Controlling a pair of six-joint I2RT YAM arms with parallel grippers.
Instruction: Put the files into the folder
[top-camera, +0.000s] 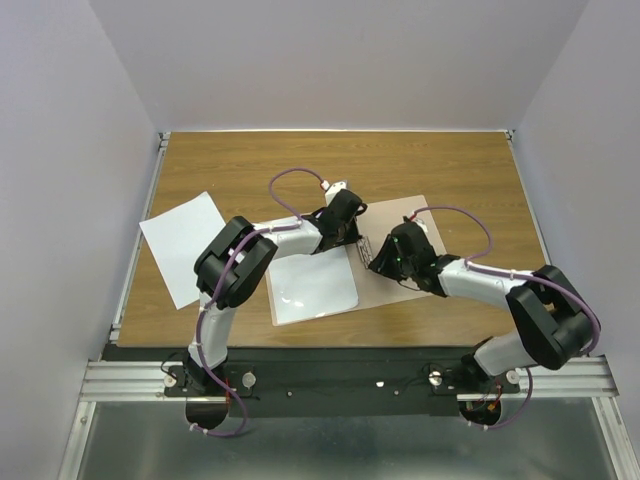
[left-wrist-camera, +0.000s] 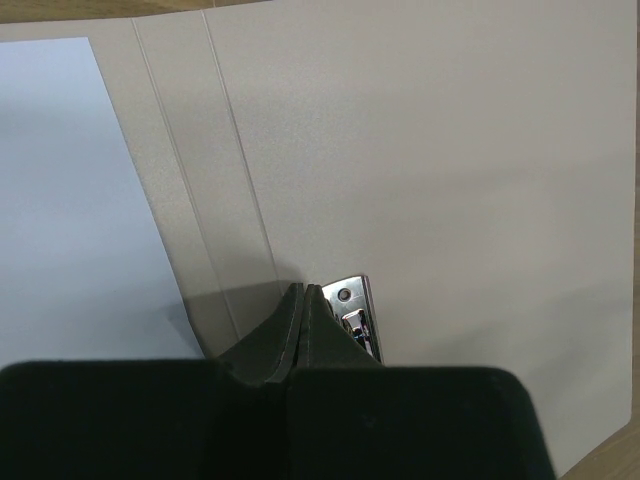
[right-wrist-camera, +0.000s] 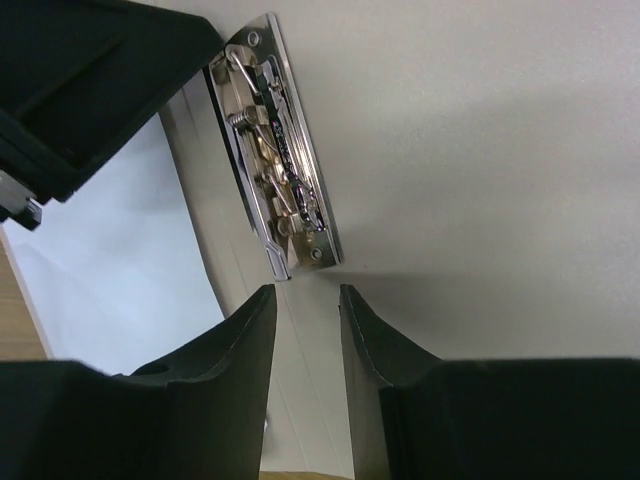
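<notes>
Seeing white sheet (top-camera: 180, 250) far left on table (top-camera: 450, 165), well apart from folder (top-camera: 385, 218). Folder lies open mid-table. Second sheet (top-camera: 315, 290) rests on its left half. My left gripper (left-wrist-camera: 303, 300) has fingers pressed together, tip down on folder just beside metal clip (left-wrist-camera: 355, 310) at fold. My right gripper (right-wrist-camera: 305, 310) sits near clip's other end, fingers a little apart, nothing held between them.
</notes>
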